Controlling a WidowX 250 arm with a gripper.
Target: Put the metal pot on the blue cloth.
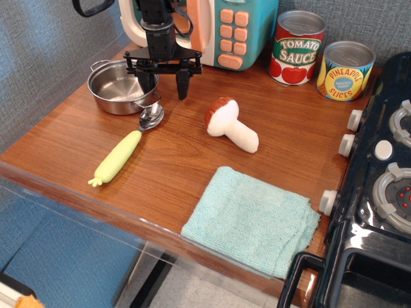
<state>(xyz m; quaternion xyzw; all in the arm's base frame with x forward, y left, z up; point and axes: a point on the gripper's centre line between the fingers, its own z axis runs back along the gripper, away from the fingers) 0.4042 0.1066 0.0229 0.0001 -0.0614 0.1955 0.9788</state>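
The metal pot (117, 87) is a shallow shiny steel pot with wire loop handles. It stands empty at the back left of the wooden counter. My gripper (164, 91) is open, pointing down over the pot's right rim, one finger (146, 82) inside the pot, the other (183, 85) outside to its right. The blue cloth (252, 220) lies folded flat at the counter's front right, well apart from the pot.
A spoon with a yellow-green handle (126, 149) lies just in front of the pot. A toy mushroom (230, 125) lies mid-counter. A toy microwave (221, 29), a tomato sauce can (296, 47) and a pineapple can (345, 70) stand at the back. A toy stove (379, 186) borders the right.
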